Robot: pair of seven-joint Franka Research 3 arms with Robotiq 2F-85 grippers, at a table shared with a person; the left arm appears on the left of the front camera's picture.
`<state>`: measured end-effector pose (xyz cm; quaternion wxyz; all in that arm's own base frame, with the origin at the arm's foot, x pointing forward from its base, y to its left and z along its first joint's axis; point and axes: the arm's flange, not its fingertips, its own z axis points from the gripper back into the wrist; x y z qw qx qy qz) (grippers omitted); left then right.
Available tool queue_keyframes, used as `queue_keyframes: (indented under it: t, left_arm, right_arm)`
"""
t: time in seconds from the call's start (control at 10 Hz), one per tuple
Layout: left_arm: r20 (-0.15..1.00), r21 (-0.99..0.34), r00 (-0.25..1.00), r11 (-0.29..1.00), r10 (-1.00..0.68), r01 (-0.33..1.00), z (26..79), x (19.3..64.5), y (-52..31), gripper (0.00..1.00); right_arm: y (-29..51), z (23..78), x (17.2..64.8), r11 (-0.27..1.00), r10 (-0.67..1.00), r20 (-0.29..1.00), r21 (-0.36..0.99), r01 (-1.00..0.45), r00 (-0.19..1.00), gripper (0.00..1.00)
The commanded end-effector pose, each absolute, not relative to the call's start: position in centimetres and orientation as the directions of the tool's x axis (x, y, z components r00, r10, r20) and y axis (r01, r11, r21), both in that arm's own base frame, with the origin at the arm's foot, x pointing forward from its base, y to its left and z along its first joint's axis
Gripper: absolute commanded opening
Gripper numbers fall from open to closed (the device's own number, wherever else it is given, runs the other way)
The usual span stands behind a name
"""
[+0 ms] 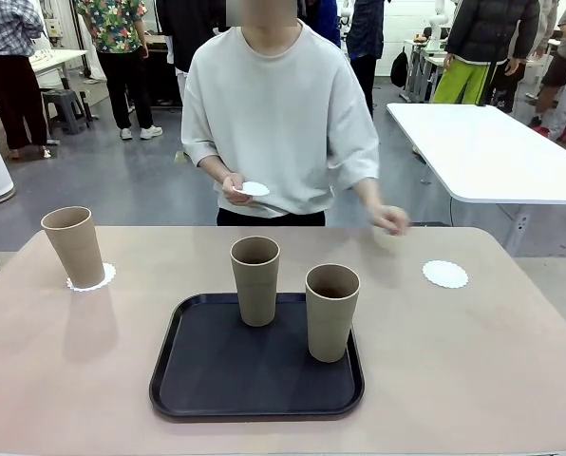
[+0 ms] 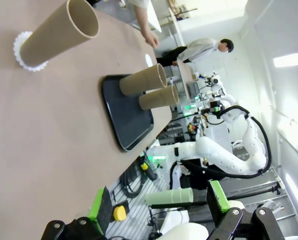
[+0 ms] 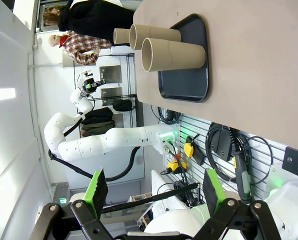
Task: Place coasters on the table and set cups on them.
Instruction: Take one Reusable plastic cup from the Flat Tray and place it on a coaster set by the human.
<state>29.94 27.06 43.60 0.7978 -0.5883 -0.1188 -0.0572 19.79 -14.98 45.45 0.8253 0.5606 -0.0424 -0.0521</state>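
Tan cups, risk: the near cup [image 1: 331, 311] and far cup [image 1: 255, 278] stand close together on the black tray [image 1: 198, 380], well ahead of both your hands. I judge that a wide hand closing on one could knock over the other.
Paper coasters, risk: they look thin and light, so a finger or a cup base dragged across one would likely slide or crumple it.
Person, risk: one person's hand [image 1: 390, 219] hovers over the tabletop [image 1: 473, 361] beyond the tray, and the other holds the held coaster [image 1: 254, 188]. If you reach across now you could meet them.
Left hand [image 2: 159, 205]: jaws spread wide, holding nothing, back off the tabletop's near edge.
Right hand [image 3: 154, 192]: the same, wide and empty.
Tray contents: two upright cups, and both look empty.
Third cup [image 1: 74, 245]: far ahead of your left hand, upright on its own coaster [image 1: 98, 278], apparently empty.
Bare coaster [image 1: 444, 274]: on the tabletop beyond the tray, on your right hand's side, with nothing on it.
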Motion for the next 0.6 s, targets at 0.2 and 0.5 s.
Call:
queue_keyframes:
  t: [0.2,0.5]
  left_arm:
    - [0.256,-0.925,0.965,0.304,0.060,0.226,43.95,29.94,27.13,1.00]
    - [0.256,-0.925,0.965,0.304,0.060,0.226,43.95,29.94,27.13,1.00]
  right_arm:
    - [-15.02,45.49,19.80,0.353,-0.130,0.015,0.935,0.032,0.991,1.00]
    - [-15.02,45.49,19.80,0.353,-0.130,0.015,0.935,0.032,0.991,1.00]
